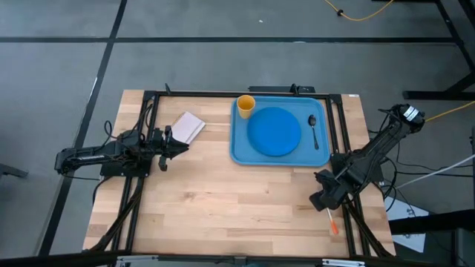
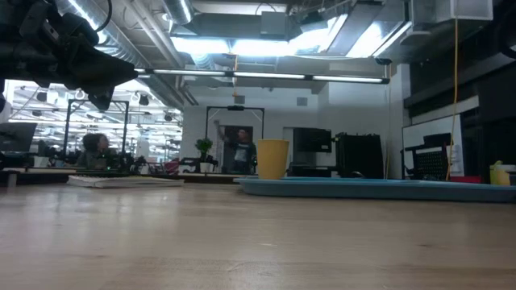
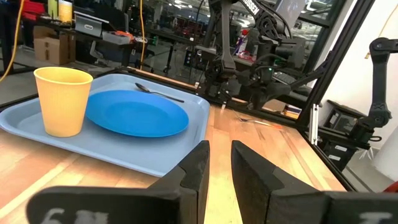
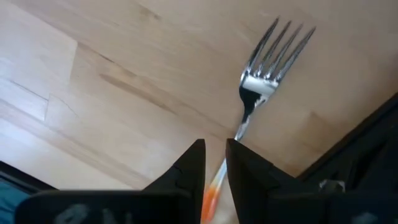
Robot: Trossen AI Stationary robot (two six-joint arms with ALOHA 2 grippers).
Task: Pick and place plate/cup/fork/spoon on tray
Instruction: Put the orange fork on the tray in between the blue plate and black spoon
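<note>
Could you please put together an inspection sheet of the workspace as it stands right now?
Surface: wooden table, light planks inside a black frame.
Job's things: tray at the far right of the table; on it the plate, the cup at its far left corner and the spoon to the right of the plate. The fork lies on the table near the right edge, off the tray.
Clutter: a white pad left of the tray.
Grippers: left end effector waits at the table's left side; right end effector is over the fork's handle, with the neck showing in the narrow gap between its fingers.
Cables: yellow cable on the floor, black leads by the right arm.
Surroundings: people at the far end of the room.
</note>
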